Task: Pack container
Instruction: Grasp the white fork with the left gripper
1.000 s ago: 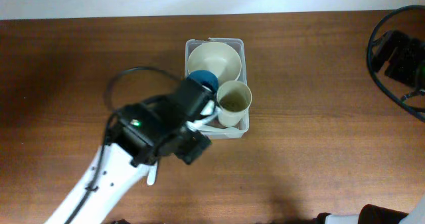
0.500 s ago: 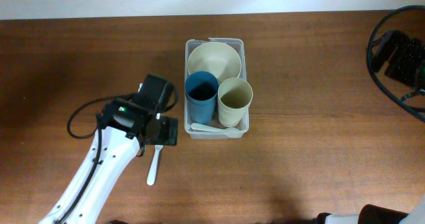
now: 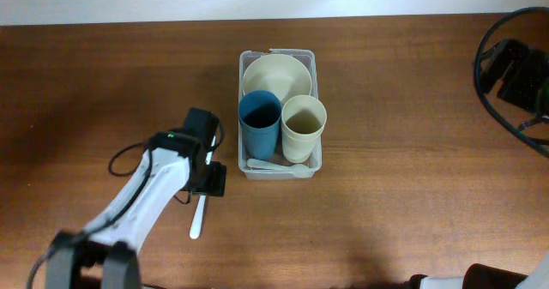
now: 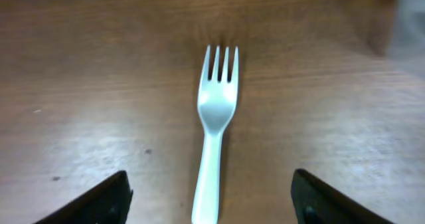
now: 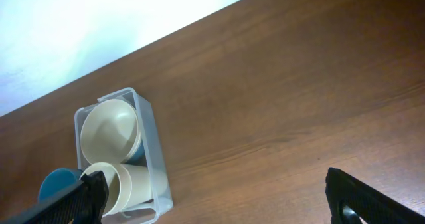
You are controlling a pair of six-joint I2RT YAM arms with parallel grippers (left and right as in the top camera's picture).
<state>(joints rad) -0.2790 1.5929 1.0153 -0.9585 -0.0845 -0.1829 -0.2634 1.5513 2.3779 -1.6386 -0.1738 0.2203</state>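
The clear container [image 3: 316,109] stands mid-table and holds a cream bowl [image 3: 276,75], a blue cup [image 3: 260,122], a cream cup [image 3: 303,124] and a white utensil [image 3: 279,164] at its near end. A white fork [image 3: 196,220] lies on the wood to the container's lower left. My left gripper [image 3: 204,179] hangs over it. In the left wrist view the fork [image 4: 216,127] lies tines away, its handle between the open fingers [image 4: 99,201], untouched. My right gripper [image 5: 219,207] is open over bare wood, with the container [image 5: 156,177] to its left.
Black cables and equipment [image 3: 515,75] sit at the table's right edge. A white wall strip runs along the back edge. Bare wood lies to the left and right of the container.
My left arm has pulled away from the container's near-left corner and come down over the fork on the table. The blue cup now stands uncovered in the container. The right arm has not moved.
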